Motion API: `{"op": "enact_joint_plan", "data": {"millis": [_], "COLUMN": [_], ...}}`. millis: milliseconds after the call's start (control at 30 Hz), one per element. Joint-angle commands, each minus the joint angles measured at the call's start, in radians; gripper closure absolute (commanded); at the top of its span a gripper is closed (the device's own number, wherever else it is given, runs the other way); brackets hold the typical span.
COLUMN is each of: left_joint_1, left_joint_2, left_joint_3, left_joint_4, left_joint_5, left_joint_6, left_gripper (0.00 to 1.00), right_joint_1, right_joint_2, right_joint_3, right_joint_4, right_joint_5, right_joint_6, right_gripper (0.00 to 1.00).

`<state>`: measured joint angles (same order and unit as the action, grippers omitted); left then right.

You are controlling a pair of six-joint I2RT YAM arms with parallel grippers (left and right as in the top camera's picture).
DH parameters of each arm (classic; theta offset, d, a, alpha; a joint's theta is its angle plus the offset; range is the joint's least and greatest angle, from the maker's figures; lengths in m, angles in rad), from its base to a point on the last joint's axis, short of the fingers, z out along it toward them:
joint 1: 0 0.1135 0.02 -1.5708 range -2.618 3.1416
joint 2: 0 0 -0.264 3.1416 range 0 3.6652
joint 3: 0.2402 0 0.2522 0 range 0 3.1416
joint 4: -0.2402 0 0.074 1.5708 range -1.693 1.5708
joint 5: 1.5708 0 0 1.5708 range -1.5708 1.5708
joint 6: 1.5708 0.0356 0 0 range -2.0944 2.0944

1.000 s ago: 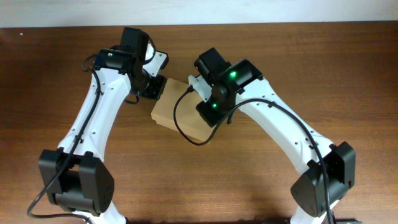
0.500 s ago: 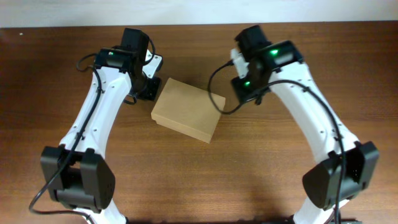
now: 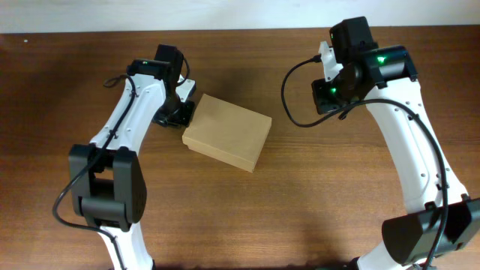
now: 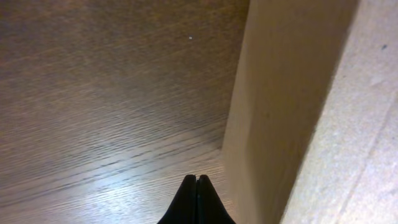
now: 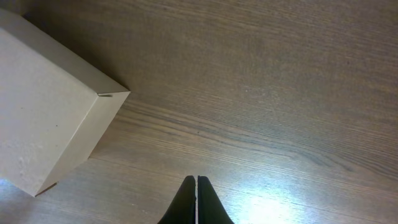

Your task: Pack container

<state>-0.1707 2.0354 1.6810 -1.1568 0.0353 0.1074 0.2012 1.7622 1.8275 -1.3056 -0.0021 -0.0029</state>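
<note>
Swung clear of the container [image 3: 227, 132] since a second ago, the right end effector [image 3: 330, 96] now hangs over bare desk [image 3: 315, 202]. Earlier it sat above the box's right end. The left arm has shifted only a little, and the box lies where it did.

The right end effector [image 5: 196, 178] has its two fingers pressed together tip to tip, with nothing held and only a hairline seam between them. Ahead of it and off to its left lies the container [image 5: 46, 106], with its top, one corner and a side wall showing. It is well apart from the tips, with open wood grain between. A black cable [image 3: 287, 101] loops out from the right arm on the side toward the box.

The left end effector [image 3: 180, 112] is also closed and empty, and its fingers [image 4: 191, 199] meet in a single point. Just beside it on its right the container's side wall [image 4: 273, 106] rises upright from the desk [image 4: 106, 106]. A narrow strip of wood lies between the tips and the foot of that wall. Whether any other part of this end effector touches the cardboard cannot be told.

Seen from above, the left end effector sits at the box's left end. The container rests flat on the desk with its flap lid shut, turned askew to the desk's edges, close to the left end effector and well apart from the right.
</note>
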Motion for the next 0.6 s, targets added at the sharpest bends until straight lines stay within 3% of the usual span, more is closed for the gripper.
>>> {"op": "enact_joint_plan", "data": {"millis": [0,133,567], "left_joint_1": [-0.01,-0.031,-0.135], "left_joint_2": [0.008,0.008,0.008], "left_joint_3": [0.0,-0.001,-0.001], "left_joint_4": [-0.009,-0.032,-0.033], "left_joint_5": [0.041,0.108,0.133], "left_joint_6": [-0.029,-0.055,-0.101], "left_gripper": [0.98,0.98,0.98], "right_joint_1": [-0.006,-0.006,-0.006], "right_joint_2": [-0.02,-0.02,-0.02], "right_joint_3": [0.021,0.021,0.02], "right_joint_4": [0.003,0.004,0.0], "right_joint_5": [0.015,0.039,0.04], "right_joint_6": [0.007,0.007,0.003], "right_gripper": [0.96,0.96,0.96]}}
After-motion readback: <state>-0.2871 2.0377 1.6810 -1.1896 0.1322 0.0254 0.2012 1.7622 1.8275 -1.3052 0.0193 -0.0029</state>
